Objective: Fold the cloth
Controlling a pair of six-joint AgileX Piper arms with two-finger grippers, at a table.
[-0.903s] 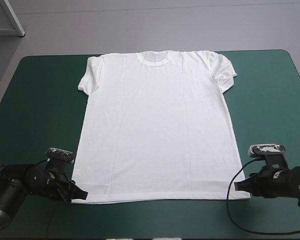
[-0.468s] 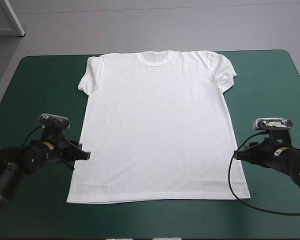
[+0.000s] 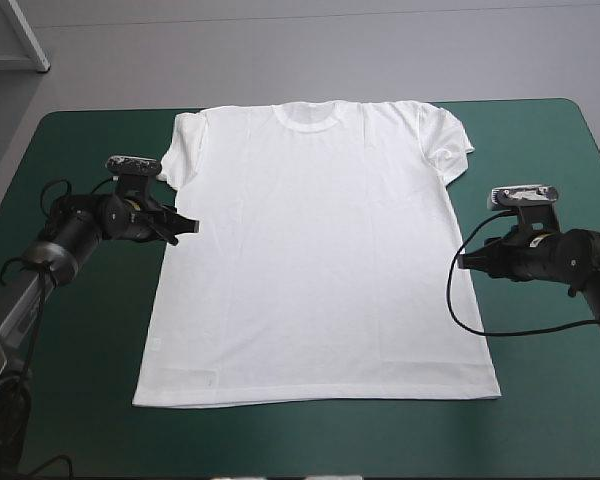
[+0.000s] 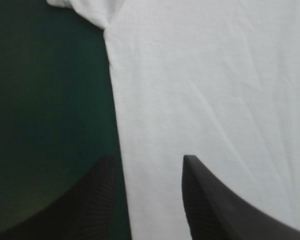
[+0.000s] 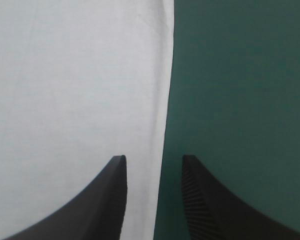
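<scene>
Spanning the teal-green cover (image 3: 80,330) from near hem to far collar: T-shirt (image 3: 315,260), white, spread flat, front up.

Left gripper (image 3: 185,228): black fingers (image 4: 205,210) apart. The shirt's side edge runs between them, one finger over cloth, the other over the cover. Sleeve (image 4: 85,10) lies ahead.

Right gripper (image 3: 463,262): fingers apart, the opposite side edge running between them, cloth to one side and cover to the other. Contact with the cloth cannot be told for either.

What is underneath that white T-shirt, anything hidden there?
The T-shirt lies flat on the teal-green cover, which shows beside it and before its hem. What is beneath the cloth is covered; no bulge shows through.
</scene>
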